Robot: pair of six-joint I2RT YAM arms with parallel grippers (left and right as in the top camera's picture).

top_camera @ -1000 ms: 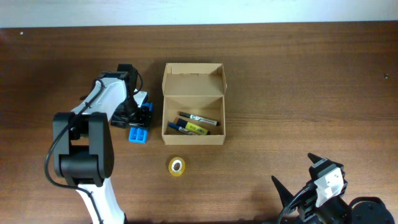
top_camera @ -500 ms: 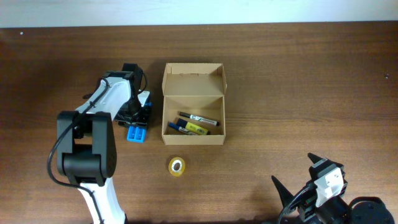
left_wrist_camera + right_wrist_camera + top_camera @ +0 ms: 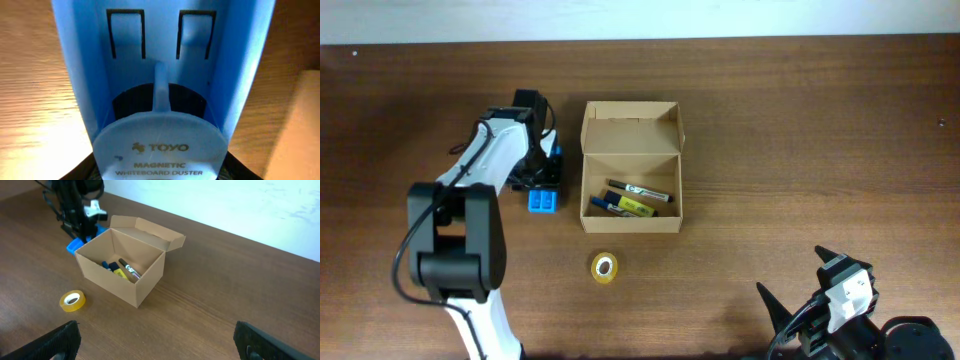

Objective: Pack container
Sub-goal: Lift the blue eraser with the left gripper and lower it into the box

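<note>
1. Left hand [image 3: 538, 175], toward the left edge of the table [image 3: 800, 130]: its fingers are pressed on the blue duster [image 3: 160, 100]. The duster is a smooth moulded plastic shell, slotted and printed "TOYO". I judge it is gripped for transfer. I cannot tell if it is lifted off the wood.
2. Container [image 3: 630, 223]: matte tan cardboard, rectangular, just right of the duster. It sits left of the table's middle, nearer the far edge. The flap lid [image 3: 630, 128] is folded back, so the mouth is open for loading from above.
3. Markers [image 3: 638, 190]: slim cylinders lying flat inside, one yellow-bodied. There is room beside them.
4. Tape roll [image 3: 604, 267]: a small yellow ring lying flat, apart from the container on its near-edge side. Not yet packed.
5. Right hand [image 3: 155, 330]: at the near right corner, fingers spread wide and empty. It looks parked clear.
</note>
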